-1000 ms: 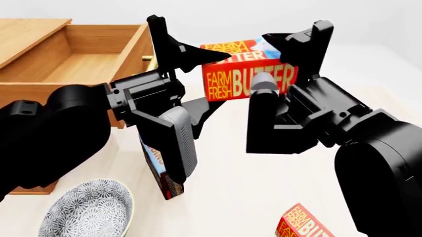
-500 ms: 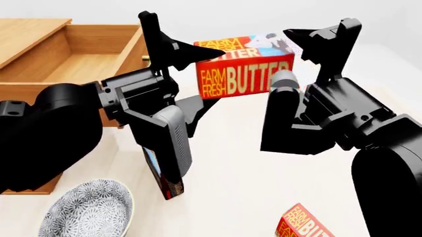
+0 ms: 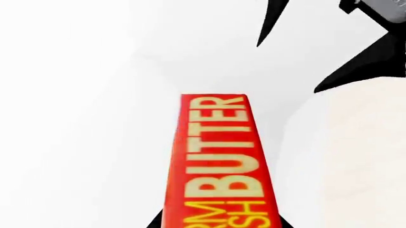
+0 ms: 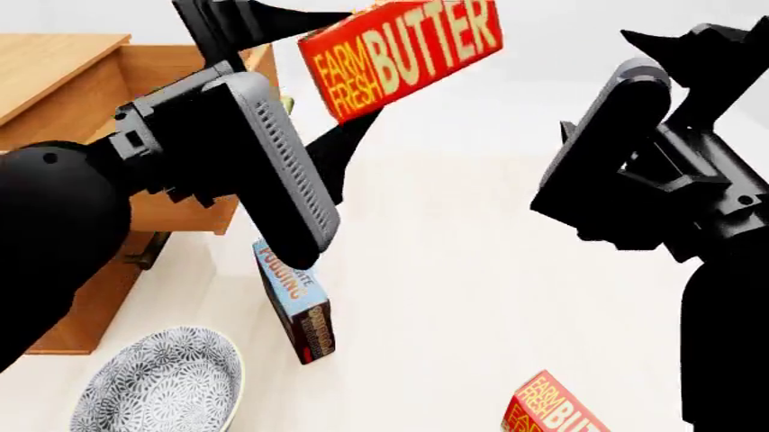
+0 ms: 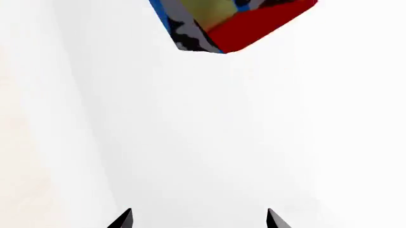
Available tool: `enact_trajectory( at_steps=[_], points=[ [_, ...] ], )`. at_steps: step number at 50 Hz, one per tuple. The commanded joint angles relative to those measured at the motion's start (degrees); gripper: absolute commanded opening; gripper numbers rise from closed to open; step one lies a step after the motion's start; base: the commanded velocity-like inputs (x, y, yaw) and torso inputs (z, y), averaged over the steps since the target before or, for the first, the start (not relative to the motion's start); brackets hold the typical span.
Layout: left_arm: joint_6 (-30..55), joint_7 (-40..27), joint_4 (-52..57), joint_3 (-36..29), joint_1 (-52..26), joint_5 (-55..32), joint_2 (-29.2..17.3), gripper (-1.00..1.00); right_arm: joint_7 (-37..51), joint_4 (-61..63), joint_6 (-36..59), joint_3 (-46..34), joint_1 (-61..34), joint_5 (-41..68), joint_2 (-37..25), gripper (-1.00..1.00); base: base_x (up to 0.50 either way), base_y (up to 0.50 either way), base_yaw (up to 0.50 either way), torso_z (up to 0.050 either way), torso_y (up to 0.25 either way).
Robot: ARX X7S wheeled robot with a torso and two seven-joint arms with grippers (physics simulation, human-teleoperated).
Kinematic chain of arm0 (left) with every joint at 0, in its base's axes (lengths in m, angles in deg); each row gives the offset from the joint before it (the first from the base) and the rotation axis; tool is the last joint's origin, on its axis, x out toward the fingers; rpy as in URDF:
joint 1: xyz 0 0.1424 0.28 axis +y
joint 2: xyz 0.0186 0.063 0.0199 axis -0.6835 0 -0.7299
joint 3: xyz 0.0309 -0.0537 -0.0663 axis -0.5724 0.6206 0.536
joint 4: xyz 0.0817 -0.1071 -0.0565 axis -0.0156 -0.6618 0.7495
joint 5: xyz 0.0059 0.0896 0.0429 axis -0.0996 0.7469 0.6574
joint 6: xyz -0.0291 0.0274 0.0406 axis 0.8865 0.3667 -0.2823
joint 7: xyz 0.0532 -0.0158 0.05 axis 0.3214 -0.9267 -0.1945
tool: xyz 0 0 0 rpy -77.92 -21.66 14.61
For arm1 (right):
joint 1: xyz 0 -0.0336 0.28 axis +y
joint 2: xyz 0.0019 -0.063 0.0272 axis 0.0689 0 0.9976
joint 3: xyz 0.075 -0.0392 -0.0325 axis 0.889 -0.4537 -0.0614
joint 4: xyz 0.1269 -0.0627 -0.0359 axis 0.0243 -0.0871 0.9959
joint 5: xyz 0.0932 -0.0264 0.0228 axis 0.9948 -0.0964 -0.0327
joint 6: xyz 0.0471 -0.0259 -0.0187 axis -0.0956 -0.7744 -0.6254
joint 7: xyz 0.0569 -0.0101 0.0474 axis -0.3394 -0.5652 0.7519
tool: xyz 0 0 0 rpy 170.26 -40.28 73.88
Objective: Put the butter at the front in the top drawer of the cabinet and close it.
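The butter point(image 4: 397, 54), a red-orange carton lettered "FARM FRESH BUTTER", hangs tilted high in the head view, right of the open top drawer point(image 4: 168, 63) of the wooden cabinet point(image 4: 49, 63). My left gripper point(image 4: 330, 72) is shut on it, one finger on each side. In the left wrist view the butter point(image 3: 219, 161) runs out from between the left gripper's point(image 3: 219, 224) fingers. My right gripper point(image 4: 597, 85) stands open and empty to the right, apart from the carton. The right wrist view shows the right gripper's point(image 5: 198, 216) spread tips and the butter's end point(image 5: 235, 21) well beyond them.
A blue-and-brown pudding carton point(image 4: 294, 301) stands on the pale floor below my left arm. A patterned bowl point(image 4: 162, 382) sits at the lower left. A second butter carton point(image 4: 559, 409) lies at the bottom edge, right of centre. My left arm hides most of the drawer's inside.
My left gripper has raised the butter and tilted it, carrying it slightly left. My right gripper has drawn away to the right and no longer reaches the carton.
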Motion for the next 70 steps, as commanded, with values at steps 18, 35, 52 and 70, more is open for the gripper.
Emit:
enact_trajectory(
  at_steps=[18,35,52,70],
  points=[
    [37.00,-26.62,-3.65,21.56,-10.79,-38.51,9.97,-1.00,-27.02,-3.17,29.22,26.98,-2.15,-24.61,32.21,1.00,0.00,0.00,0.00,0.000,0.001],
    [56.26,-40.65,-16.09,27.41,-18.60,-56.00,13.60,-1.00,-45.28,-6.35,29.46,36.35,-5.94,-39.65,40.52,1.00,0.00,0.00,0.00,0.001,0.001],
    [59.41,-39.55,-36.15,24.59,-27.31,-53.57,15.62,-1.00,-55.11,-8.92,28.61,42.23,-7.70,-47.61,43.94,1.00,0.00,0.00,0.00,0.001,0.002],
    [55.36,-22.14,-66.39,11.54,-39.20,-40.05,22.16,-1.00,-54.99,-8.57,28.63,42.07,-6.92,-46.81,43.78,1.00,0.00,0.00,0.00,0.001,0.001]
  ],
)
